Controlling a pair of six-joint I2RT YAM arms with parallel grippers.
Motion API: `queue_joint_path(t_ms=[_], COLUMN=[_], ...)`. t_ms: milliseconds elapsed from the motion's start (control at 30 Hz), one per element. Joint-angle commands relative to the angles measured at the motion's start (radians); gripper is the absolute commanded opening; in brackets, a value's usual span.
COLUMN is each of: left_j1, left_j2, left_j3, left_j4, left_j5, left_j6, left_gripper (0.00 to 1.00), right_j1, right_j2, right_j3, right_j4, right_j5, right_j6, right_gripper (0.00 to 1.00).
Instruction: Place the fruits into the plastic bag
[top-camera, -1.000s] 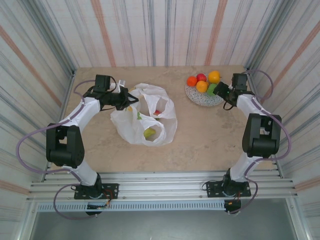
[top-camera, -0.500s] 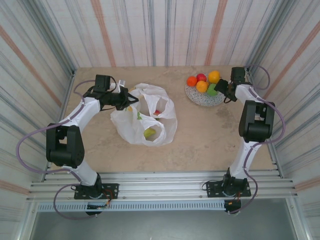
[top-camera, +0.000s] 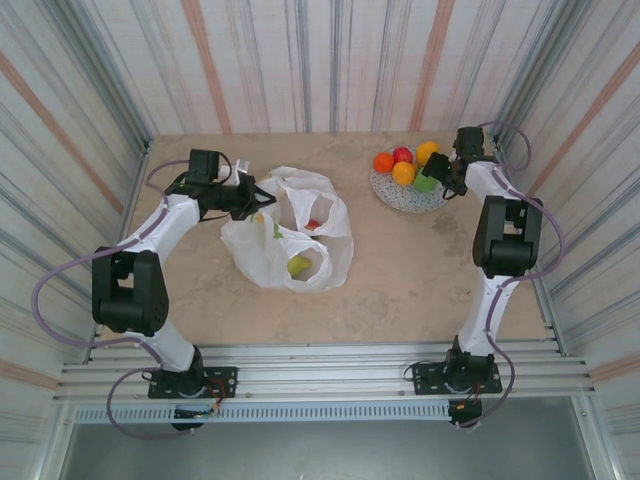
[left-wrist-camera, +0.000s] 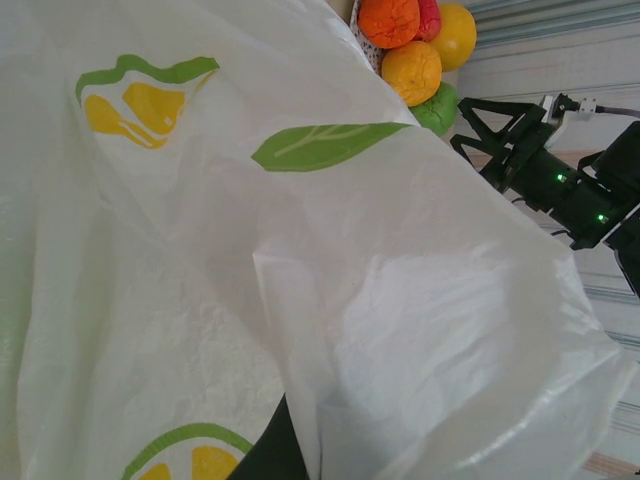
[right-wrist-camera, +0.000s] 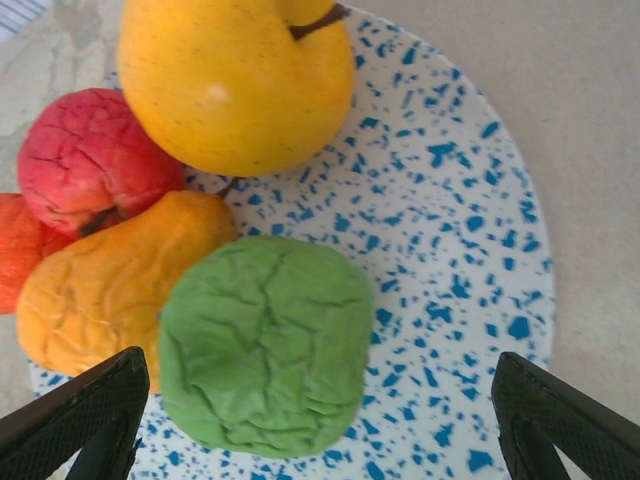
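Note:
The plastic bag (top-camera: 290, 240) lies crumpled at centre left, mouth up, with a green pear (top-camera: 299, 265) and a small red piece (top-camera: 314, 224) inside. My left gripper (top-camera: 252, 197) is shut on the bag's left rim. In the left wrist view the bag's film (left-wrist-camera: 300, 250) drapes over one dark finger (left-wrist-camera: 262, 462). My right gripper (right-wrist-camera: 318, 400) hangs open just above a green fruit (right-wrist-camera: 265, 343), its fingers to either side and not touching it. Around it lie a yellow fruit (right-wrist-camera: 235, 80), a red apple (right-wrist-camera: 85, 160) and an orange pear-shaped fruit (right-wrist-camera: 100, 290).
The fruits rest on a round speckled plate (top-camera: 408, 198) at the back right, close to the striped back wall. An orange ball (top-camera: 383, 162) sits on the plate's left side. Bare table lies between bag and plate and along the front.
My right arm has swung toward the back wall, bringing its gripper over the plate's right side. The left arm and the bag have not moved.

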Motion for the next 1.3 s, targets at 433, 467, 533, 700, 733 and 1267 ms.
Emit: queue_joint_path(t_ms=[433, 467, 533, 700, 733, 1267], left_j1=[0.012, 0.011, 0.011, 0.011, 0.011, 0.011], left_j2=[-0.032, -0.033, -0.033, -0.034, -0.034, -0.037], left_j3=[-0.007, -0.008, -0.009, -0.008, -0.008, -0.01], left_j4=[-0.01, -0.01, -0.011, -0.01, -0.01, -0.007], left_j5=[0.015, 0.015, 0.015, 0.016, 0.015, 0.019], left_j6=[0.009, 0.009, 0.009, 0.009, 0.009, 0.003], left_gripper=[0.0, 0.0, 0.0, 0.0, 0.0, 0.0], right_j1=[0.028, 0.027, 0.025, 0.024, 0.024, -0.009], right_j2=[0.114, 0.117, 0.119, 0.142, 0.149, -0.133], right_j3=[0.134, 0.135, 0.136, 0.149, 0.155, -0.047], right_j4=[-0.086, -0.086, -0.088, -0.1, -0.107, -0.043], right_j5=[-0.019, -0.016, -0.012, -0.028, -0.028, -0.038], right_j6=[-0.05, -0.051, -0.051, -0.051, -0.051, -0.032], right_gripper=[0.82, 0.81, 0.79, 0.77, 0.76, 0.63])
